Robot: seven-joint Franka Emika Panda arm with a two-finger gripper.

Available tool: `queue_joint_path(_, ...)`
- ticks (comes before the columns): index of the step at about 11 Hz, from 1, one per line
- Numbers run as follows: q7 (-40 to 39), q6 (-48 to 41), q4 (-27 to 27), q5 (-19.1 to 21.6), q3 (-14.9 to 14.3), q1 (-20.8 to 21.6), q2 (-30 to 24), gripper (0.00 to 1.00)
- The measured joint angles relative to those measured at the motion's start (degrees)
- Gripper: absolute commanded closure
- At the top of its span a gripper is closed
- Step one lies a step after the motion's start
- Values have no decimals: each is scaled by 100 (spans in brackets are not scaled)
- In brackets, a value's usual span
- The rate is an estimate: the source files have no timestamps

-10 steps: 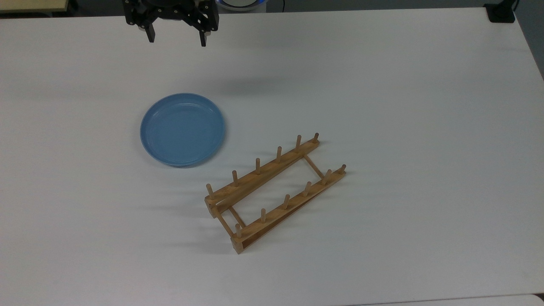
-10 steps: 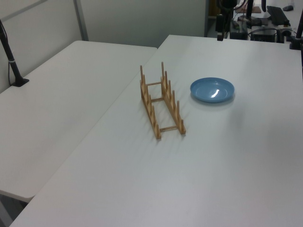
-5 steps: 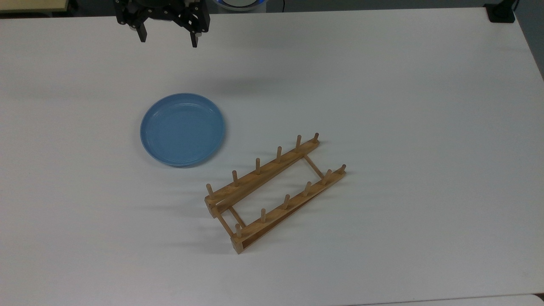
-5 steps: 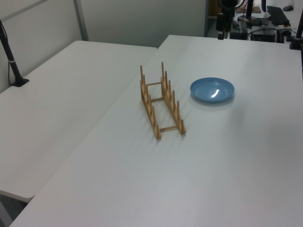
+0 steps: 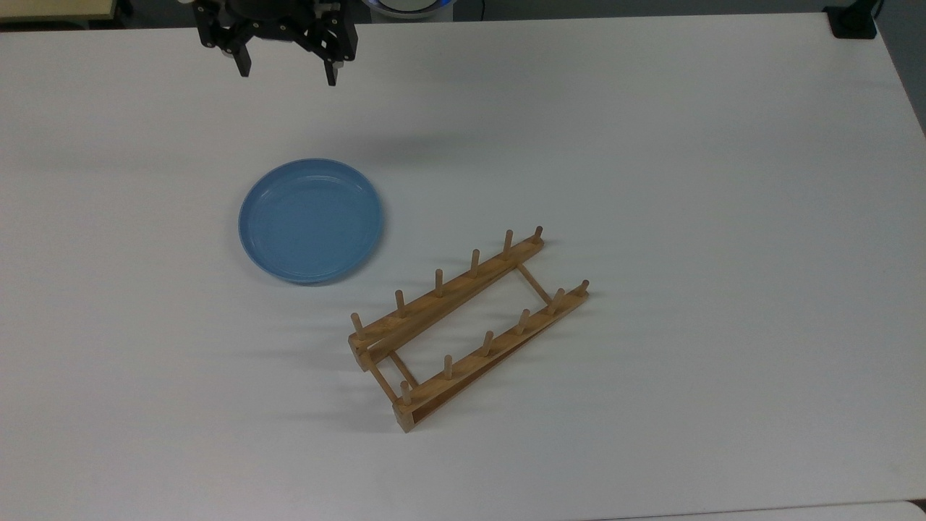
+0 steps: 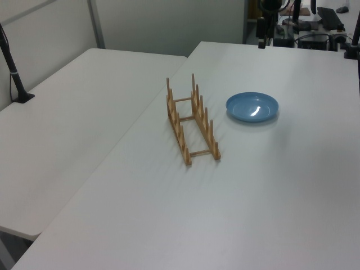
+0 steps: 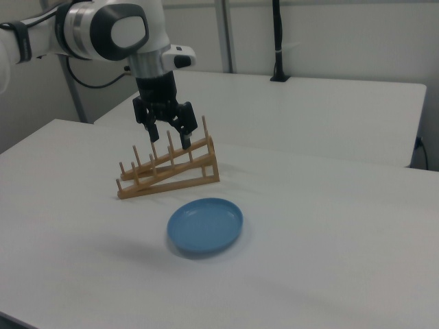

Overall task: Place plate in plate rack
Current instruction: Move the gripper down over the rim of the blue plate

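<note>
The light-blue plate (image 5: 311,221) lies flat on the white table, left of centre in the top view. The wooden plate rack (image 5: 466,329) stands slantwise below and right of it, apart from it, with no plate between its upright pegs. My gripper (image 5: 288,72) hangs open over the table's far edge, above the plate in the top view, with nothing between its fingers. The right view has the gripper (image 7: 169,137) high above the table, in front of the plate rack (image 7: 168,171), with the plate (image 7: 205,226) lower and nearer. In the left view the plate (image 6: 252,107) sits right of the plate rack (image 6: 191,121).
A black mount (image 5: 854,22) sits at the table's top right corner in the top view. A second white table (image 6: 73,112) adjoins on the left view's left, carrying a black post (image 6: 14,67). Cables and equipment (image 6: 320,25) crowd the far end.
In the top view my open gripper has shifted left along the far edge, then dipped slightly toward the plate. Plate and rack have not moved.
</note>
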Motion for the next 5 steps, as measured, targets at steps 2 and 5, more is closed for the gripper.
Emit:
queue_joint_path(2,0,0,3,276,-66,-5,191,0)
queue_joint_path(5,-690,3,20,1092,-699,-23,746,5)
